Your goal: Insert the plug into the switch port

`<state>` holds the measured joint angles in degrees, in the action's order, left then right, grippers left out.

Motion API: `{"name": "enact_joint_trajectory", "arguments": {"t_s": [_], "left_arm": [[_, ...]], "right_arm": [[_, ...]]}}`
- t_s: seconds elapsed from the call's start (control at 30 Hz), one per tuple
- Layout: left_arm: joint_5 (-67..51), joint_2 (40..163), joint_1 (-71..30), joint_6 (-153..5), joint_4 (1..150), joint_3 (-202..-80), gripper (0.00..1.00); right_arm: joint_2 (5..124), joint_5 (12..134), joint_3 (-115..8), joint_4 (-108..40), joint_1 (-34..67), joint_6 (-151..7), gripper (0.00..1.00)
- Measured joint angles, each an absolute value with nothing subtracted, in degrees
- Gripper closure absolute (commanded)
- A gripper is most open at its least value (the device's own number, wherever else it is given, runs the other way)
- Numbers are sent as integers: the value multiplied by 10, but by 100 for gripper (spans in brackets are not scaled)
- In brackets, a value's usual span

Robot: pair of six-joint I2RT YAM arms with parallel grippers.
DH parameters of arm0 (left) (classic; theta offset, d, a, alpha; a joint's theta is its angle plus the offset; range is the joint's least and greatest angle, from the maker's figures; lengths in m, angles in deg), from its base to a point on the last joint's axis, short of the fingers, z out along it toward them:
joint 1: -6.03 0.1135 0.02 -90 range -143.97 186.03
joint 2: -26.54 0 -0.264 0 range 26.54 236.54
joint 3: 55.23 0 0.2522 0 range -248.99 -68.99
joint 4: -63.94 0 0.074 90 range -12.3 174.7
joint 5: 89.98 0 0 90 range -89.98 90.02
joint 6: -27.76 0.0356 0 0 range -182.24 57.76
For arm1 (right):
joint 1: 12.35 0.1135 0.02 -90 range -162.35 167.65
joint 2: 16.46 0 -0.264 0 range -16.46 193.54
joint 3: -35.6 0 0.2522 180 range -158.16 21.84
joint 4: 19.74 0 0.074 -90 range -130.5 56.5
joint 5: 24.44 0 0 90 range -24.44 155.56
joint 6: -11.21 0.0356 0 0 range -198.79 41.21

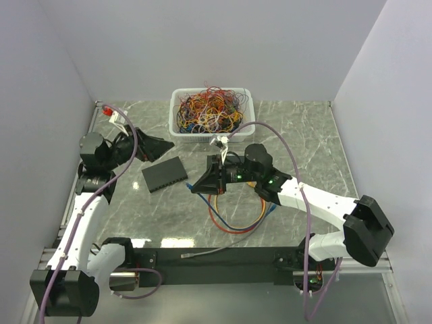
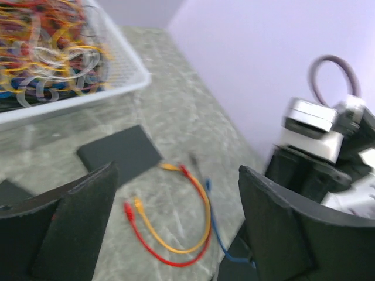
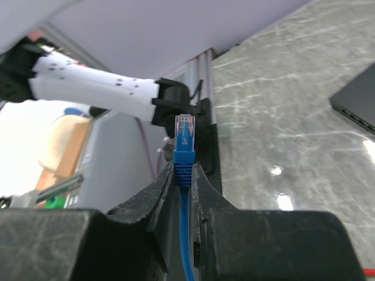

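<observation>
**Already pinched — the plug, not yet at the switch**

The right gripper (image 3: 183,175) has its jaws pressed onto the blue boot of the plug (image 3: 184,132), so the clear connector head stands proud of the fingertips and the blue cable (image 3: 186,234) trails back between the fingers. The plug is held off the table (image 1: 304,142), near the network switch (image 1: 164,173) but apart from it. The switch lies flat between the two arms, in front of the basket (image 1: 177,101) of tangled wires. The left gripper (image 2: 176,216) is spread wide with nothing between its pads, hovering by the switch's far side.

By my judgement the plug is light and rigid, but its latch tab and clear head are brittle. The boot is therefore the right place to hold, leaving the head free to enter a port. The cable is limp and will drag a little. The switch looks light enough to slide when pushed — it may need bracing. Its near long face carries the ports.
</observation>
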<state>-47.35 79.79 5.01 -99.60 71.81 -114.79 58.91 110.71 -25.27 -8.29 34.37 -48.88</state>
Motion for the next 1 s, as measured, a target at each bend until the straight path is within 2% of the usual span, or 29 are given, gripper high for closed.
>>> {"name": "enact_joint_trajectory", "arguments": {"t_s": [0.23, 0.37, 0.63, 1.0], "left_arm": [[-526, 790, 43, -1018, 679, -1140, 21], [-497, 788, 38, -992, 713, -1142, 15], [-341, 798, 37, -938, 829, -1163, 10], [-240, 852, 37, -916, 895, -1175, 10]], "right_arm": [[593, 1161, -253, -47, 318, -466, 100], [603, 1141, -259, -75, 313, -482, 100], [621, 994, -287, -215, 317, -557, 100], [630, 814, -288, -316, 360, -601, 100]]}}
